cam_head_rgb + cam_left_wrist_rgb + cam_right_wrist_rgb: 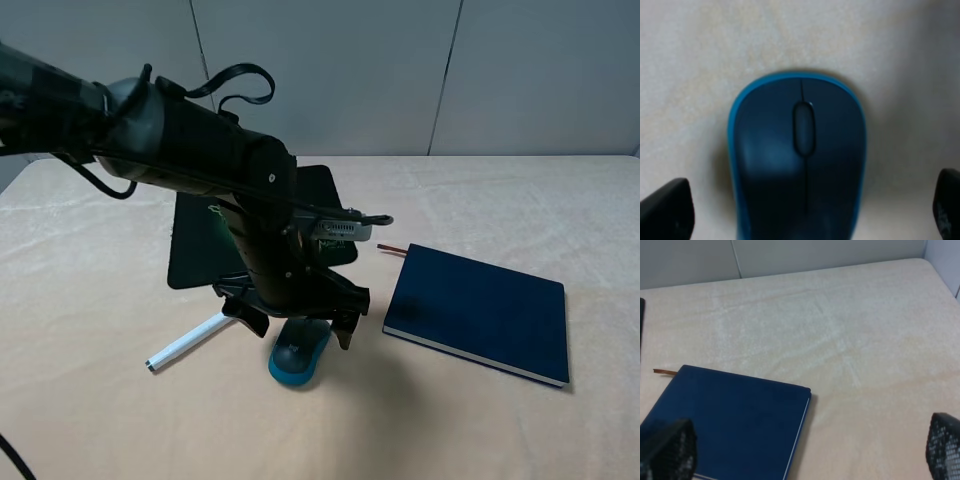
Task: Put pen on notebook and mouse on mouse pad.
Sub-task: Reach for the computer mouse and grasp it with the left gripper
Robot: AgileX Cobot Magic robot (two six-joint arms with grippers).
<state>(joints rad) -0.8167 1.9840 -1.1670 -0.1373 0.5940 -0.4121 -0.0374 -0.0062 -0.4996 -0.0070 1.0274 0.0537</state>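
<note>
Exterior high view: left gripper (296, 326), jaws spread wide, straddling the mouse (300, 352); nothing held.
Pen (187, 342): slim, white, flat on the table (90, 420), just left of that gripper.
Mouse pad (200, 245): black, behind the gripper, partly hidden by the arm.
Mouse, left wrist view (800, 150): dark grey top, teal rim, centred scroll wheel; bare cloth separates it from each finger (665, 212).
Notebook (480, 312): navy, closed, ribbon out, right of that gripper, open table around.
Right gripper (805, 450): wide, empty, one finger over the notebook (735, 425).
</note>
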